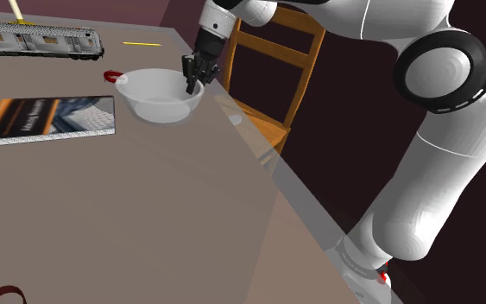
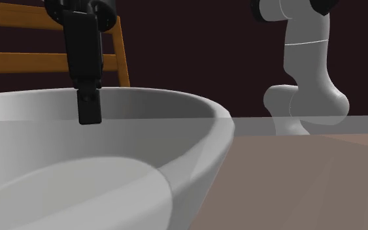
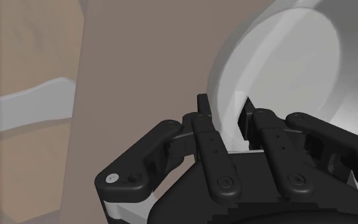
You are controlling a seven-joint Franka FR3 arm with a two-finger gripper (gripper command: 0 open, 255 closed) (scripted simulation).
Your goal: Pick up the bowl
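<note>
A pale grey bowl (image 1: 159, 95) stands on the brown table (image 1: 146, 224) near its edge in the shoulder view. My black gripper (image 1: 194, 83) comes down onto the part of the rim nearest the chair. In the wrist view the gripper (image 3: 225, 113) straddles the bowl (image 3: 279, 57). One finger is outside the wall and one inside, and the two are still apart, with a gap around the wall between them. The second exterior view looks across the bowl (image 2: 143, 150) from close by, with one black finger (image 2: 89, 108) dipping over the far rim.
A book (image 1: 47, 118) lies to the bowl's left in the shoulder view. A model train (image 1: 34, 39) and a yellow stick (image 1: 142, 43) lie further back, and a small red object (image 1: 111, 76) touches the bowl's far side. A wooden chair (image 1: 275, 60) stands just past the table edge.
</note>
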